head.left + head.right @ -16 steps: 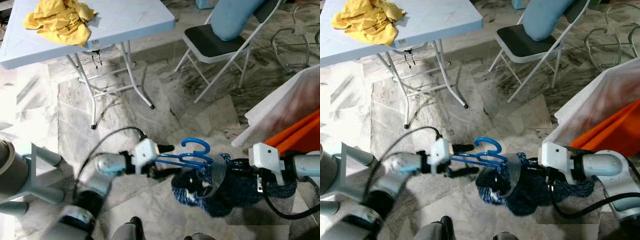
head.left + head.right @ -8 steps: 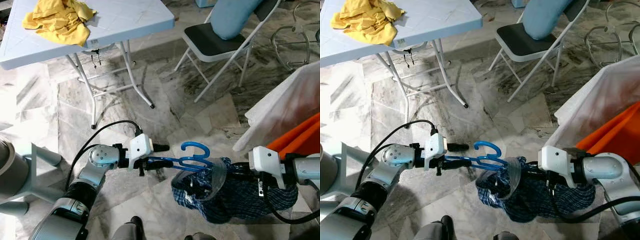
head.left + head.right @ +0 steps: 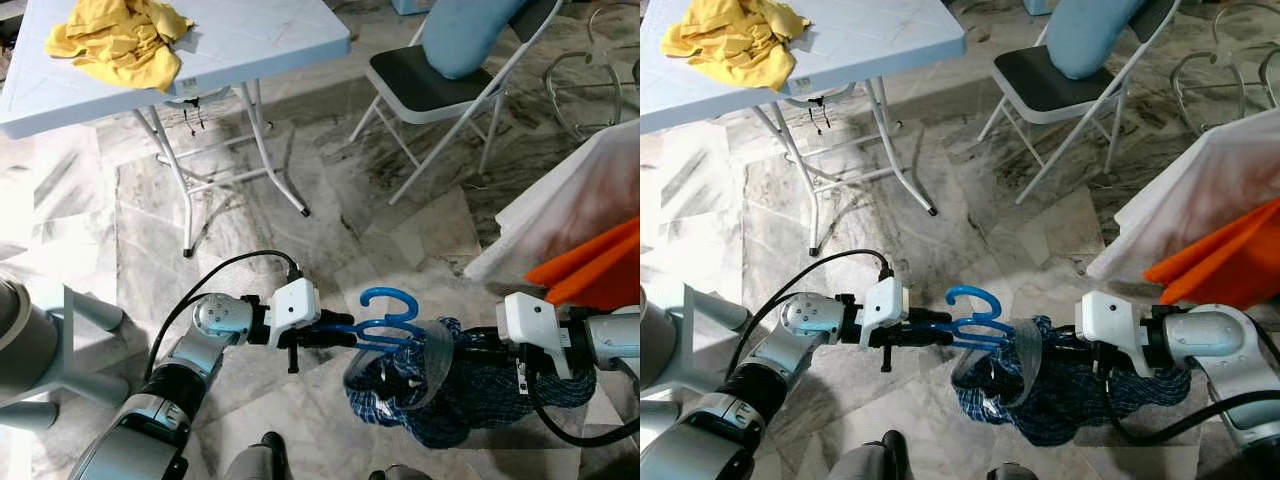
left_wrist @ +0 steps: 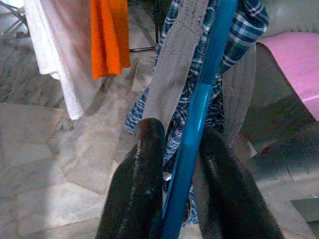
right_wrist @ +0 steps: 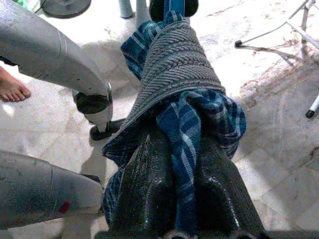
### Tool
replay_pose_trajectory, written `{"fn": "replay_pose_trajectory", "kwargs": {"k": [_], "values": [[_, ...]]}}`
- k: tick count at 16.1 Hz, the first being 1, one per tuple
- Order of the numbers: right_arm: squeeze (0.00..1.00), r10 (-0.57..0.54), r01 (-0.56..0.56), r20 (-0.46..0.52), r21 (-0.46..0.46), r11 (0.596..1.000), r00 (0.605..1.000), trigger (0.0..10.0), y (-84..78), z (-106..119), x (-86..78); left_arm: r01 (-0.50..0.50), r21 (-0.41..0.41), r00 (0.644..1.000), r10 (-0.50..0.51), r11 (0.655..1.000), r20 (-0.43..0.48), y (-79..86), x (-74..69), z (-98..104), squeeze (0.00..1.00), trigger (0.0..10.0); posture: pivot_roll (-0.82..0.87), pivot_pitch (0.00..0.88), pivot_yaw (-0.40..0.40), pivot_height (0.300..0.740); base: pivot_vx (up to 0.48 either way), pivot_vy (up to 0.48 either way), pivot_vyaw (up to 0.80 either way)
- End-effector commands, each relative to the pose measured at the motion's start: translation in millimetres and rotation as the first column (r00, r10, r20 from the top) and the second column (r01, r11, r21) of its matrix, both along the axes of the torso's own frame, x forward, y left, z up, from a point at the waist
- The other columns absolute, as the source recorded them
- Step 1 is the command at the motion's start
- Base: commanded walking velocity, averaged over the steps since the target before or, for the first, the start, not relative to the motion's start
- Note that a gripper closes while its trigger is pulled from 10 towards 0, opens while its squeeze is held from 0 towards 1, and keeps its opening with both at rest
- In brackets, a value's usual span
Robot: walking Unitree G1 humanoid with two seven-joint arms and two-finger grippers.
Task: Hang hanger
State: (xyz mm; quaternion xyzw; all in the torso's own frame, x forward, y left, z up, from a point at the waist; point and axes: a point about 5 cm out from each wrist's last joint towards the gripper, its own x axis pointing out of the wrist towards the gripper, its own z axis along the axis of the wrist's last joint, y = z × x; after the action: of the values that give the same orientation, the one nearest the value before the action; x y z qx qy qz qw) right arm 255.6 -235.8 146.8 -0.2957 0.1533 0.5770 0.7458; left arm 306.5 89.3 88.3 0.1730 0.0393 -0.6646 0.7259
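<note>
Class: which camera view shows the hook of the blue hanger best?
The left eye view: the hanger shows its whole curved hook, between the left gripper and the plaid garment. The right eye view matches. The left wrist view shows its straight bar between the fingers; the right wrist view shows garment.

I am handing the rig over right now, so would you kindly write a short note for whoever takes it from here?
Left gripper: open a little around the blue hanger, fingers either side of its bar, high over the marble floor.
Right gripper: shut on the blue plaid garment, which is bunched over the hanger's other end.
Done: hanger between both arms, its hook pointing up, garment partly on it.
Left: garment is still crumpled rather than spread; hanger not yet hung. White and orange clothes hang to the robot's right, likely the hanging spot.
</note>
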Motion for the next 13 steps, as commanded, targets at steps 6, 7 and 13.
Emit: {"fn": "replay_pose_trajectory", "kwargs": {"k": [6,7,13], "values": [[0.0,0.04,-0.041,0.02,0.016,0.999,0.999,10.0,6.2,4.6,-1.8,0.015,0.012,0.999,-0.015,1.0,-0.037,-0.2,0.3,-1.7,0.0,0.0,-0.13,0.216,0.064,0.74,0.0,0.0,0.0],[0.0,0.04,-0.041,0.021,0.017,0.999,0.999,10.0,6.7,4.3,-1.5,0.015,0.008,0.999,-0.015,1.0,-0.043,-0.2,-0.1,-2.1,0.0,0.0,-0.13,0.218,0.063,0.74,0.0,0.0,0.0],[1.0,0.007,-0.008,0.011,0.07,0.998,1.0,10.0,11.0,3.1,7.9,-0.082,-0.091,0.995,0.076,0.993,-0.066,-2.3,-0.7,-4.4,0.0,0.0,-0.12,0.224,0.055,0.74,0.0,0.0,0.0]]}}
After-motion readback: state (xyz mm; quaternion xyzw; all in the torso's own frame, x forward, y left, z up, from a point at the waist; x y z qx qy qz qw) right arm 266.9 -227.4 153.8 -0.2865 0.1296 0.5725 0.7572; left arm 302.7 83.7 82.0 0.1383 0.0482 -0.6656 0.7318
